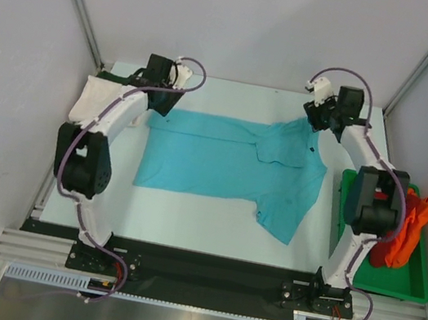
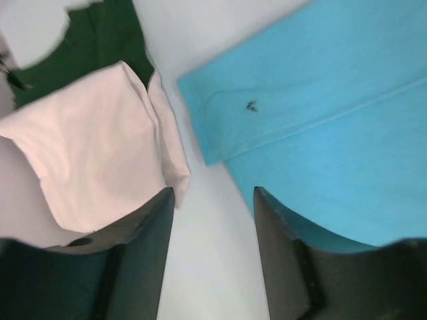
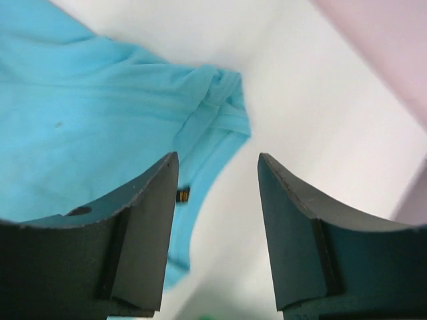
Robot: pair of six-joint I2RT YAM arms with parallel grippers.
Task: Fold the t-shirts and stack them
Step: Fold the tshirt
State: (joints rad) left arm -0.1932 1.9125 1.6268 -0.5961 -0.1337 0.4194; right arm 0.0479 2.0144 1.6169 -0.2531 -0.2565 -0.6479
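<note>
- White t-shirt (image 2: 100, 147): folded, at the far-left edge of the table (image 1: 186, 223). It lies on the dark green t-shirt (image 2: 100, 33), which shows beyond it.
- Left gripper (image 2: 213, 193): jaws parted, nothing between them. It hangs over bare table between the white t-shirt and the turquoise t-shirt (image 1: 213, 164).
- Turquoise t-shirt: spread across the table centre, far edge folded over in a strip, one sleeve pointing to the near right.
- Right gripper (image 3: 218, 160): jaws parted, empty, above that shirt's bunched far-right corner.
- Green tray (image 1: 415, 287): at the right table edge. It holds the orange t-shirt (image 1: 415, 216) and red t-shirt (image 1: 387, 249), crumpled together.
</note>
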